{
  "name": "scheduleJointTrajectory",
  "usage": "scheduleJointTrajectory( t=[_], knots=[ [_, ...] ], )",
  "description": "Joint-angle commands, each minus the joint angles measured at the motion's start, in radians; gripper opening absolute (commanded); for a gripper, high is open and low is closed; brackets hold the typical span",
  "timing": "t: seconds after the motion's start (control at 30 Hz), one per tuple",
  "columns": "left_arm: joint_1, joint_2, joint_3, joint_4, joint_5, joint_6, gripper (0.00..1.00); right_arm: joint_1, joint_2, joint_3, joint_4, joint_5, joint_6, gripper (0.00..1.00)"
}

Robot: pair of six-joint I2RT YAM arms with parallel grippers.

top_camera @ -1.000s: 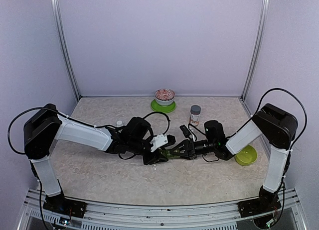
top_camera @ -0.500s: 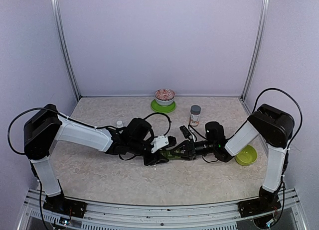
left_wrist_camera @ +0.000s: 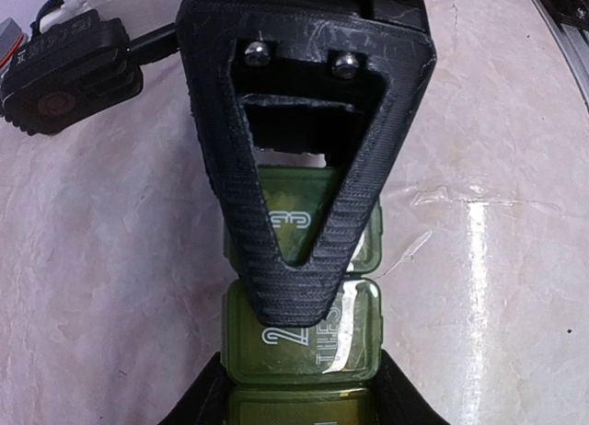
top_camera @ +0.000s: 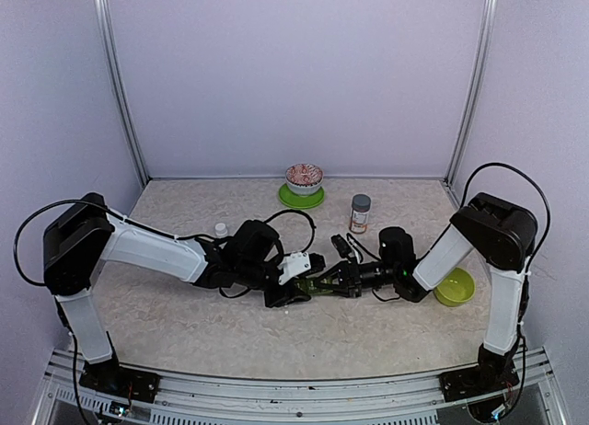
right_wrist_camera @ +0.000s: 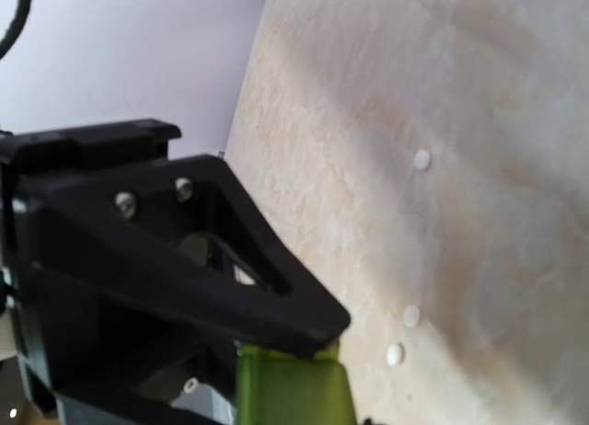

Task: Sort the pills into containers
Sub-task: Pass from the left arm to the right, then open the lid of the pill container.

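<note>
The containers (left_wrist_camera: 304,338) are a dark green strip with lids marked 2 and 3; in the top view the containers (top_camera: 317,283) sit mid-table between both arms. My left gripper (left_wrist_camera: 299,408) is shut on the strip's near end, one black finger on each side. My right gripper (top_camera: 325,281) comes from the right. One of its ribbed fingers (left_wrist_camera: 294,195) lies over lids 3 and 2. In the right wrist view my right gripper (right_wrist_camera: 290,351) is shut, with a green part of the containers (right_wrist_camera: 290,393) at its tip. Three white pills (right_wrist_camera: 411,315) lie on the table beyond.
A pill bottle (top_camera: 360,213) stands behind the right gripper, and a white cap (top_camera: 220,229) lies behind the left arm. A patterned bowl (top_camera: 304,177) on a green plate (top_camera: 301,200) stands at the back. A lime-green bowl (top_camera: 454,287) sits at the right.
My right gripper has closed its jaws at the strip and its arm has shifted slightly left. My left gripper has kept its hold in the same place.
</note>
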Motion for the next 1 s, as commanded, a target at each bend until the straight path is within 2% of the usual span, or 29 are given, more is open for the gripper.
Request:
scheduleJointTrajectory(
  t=[0.0, 0.13, 0.23, 0.67, 0.77, 0.97],
  knots=[
    [-0.005, -0.057, -0.022, 0.052, -0.017, -0.005, 0.55, 0.008, 0.019, -0.011, 0.093, -0.048, 0.027, 0.16],
    [-0.009, -0.112, -0.078, 0.106, -0.047, -0.014, 0.86, 0.008, 0.011, -0.014, 0.110, -0.051, 0.048, 0.15],
    [-0.013, -0.168, -0.145, 0.167, -0.076, -0.011, 0.98, 0.008, 0.002, -0.016, 0.119, -0.055, 0.063, 0.15],
    [-0.073, -0.260, -0.250, 0.233, -0.201, 0.051, 0.99, 0.007, -0.044, -0.049, 0.234, -0.081, 0.193, 0.15],
    [-0.090, -0.266, -0.254, 0.240, -0.235, 0.067, 0.97, 0.007, -0.061, -0.062, 0.269, -0.079, 0.234, 0.14],
    [-0.108, -0.277, -0.243, 0.251, -0.263, 0.082, 0.91, 0.007, -0.099, -0.069, 0.228, -0.085, 0.229, 0.13]
  ],
)
